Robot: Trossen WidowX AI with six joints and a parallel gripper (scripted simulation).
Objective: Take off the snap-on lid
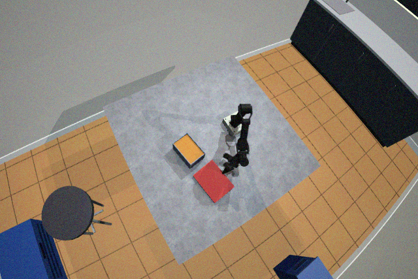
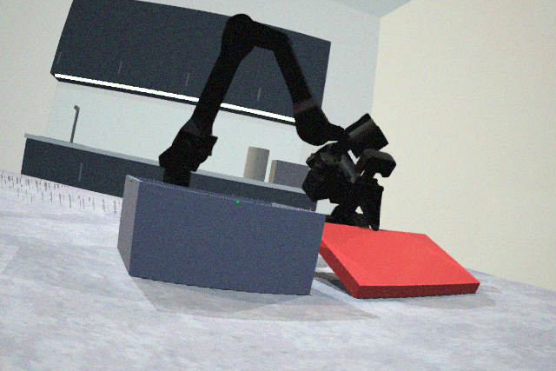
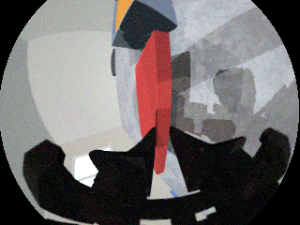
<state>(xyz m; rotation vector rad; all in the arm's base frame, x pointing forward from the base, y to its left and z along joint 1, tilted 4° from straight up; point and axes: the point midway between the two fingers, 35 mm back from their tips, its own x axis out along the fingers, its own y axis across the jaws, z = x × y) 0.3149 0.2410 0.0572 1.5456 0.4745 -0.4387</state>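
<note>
The storage box (image 1: 197,162) (image 2: 220,245) is blue-grey and stands upright without its lid, its orange inside showing in the top view. The red lid (image 1: 213,181) (image 2: 394,259) (image 3: 163,70) is off the box, beside it, smooth top face upward. It is tilted: the edge at my gripper is raised, and the opposite edge is low, at or very near the grey surface (image 2: 201,331). My gripper (image 1: 223,171) (image 2: 371,228) (image 3: 161,129) is shut on the lid's raised edge, one finger on each side. The lid's underside is hidden, and whether its corner touches the box is unclear.
The arm's pale base (image 1: 226,122) stands behind the lid, on the same grey surface. A dark round stool (image 1: 67,212) and blue furniture (image 1: 16,252) stand off to the left in the top view. A dark kitchen counter (image 1: 341,66) is far to the right.
</note>
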